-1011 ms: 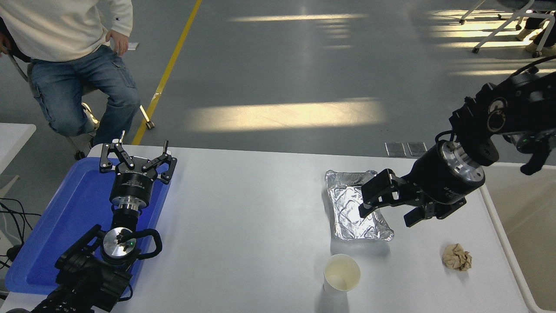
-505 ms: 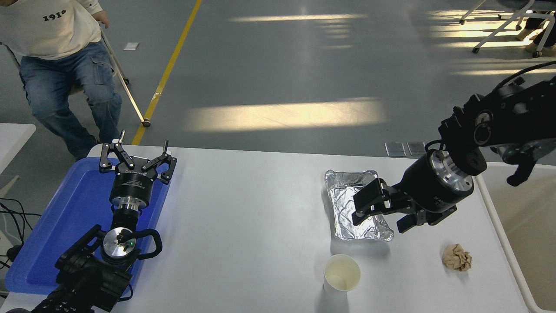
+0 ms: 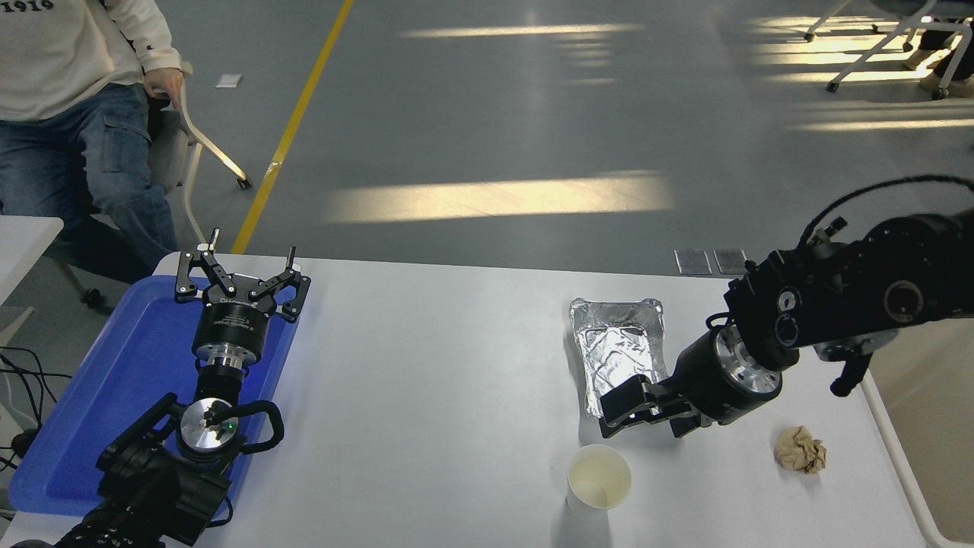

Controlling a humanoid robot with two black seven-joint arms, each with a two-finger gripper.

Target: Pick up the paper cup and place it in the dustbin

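The paper cup (image 3: 599, 478) stands upright on the white table near its front edge, white outside with a cream inside. My right gripper (image 3: 644, 421) hangs open just above and behind the cup, over the near end of the foil tray, touching nothing. The dustbin (image 3: 924, 396) is the beige bin beyond the table's right edge, partly hidden by my right arm. My left gripper (image 3: 242, 268) is parked open over the blue tray at the left.
A crinkled silver foil tray (image 3: 615, 341) lies behind the cup. A crumpled brown paper ball (image 3: 800, 449) sits to the cup's right. A blue tray (image 3: 99, 396) lies under my left arm. A person (image 3: 68, 91) sits on a chair at the far left.
My right arm has swung down and toward the near edge, bringing the gripper from above the foil tray to just behind the cup. The person at the far left has shifted left.
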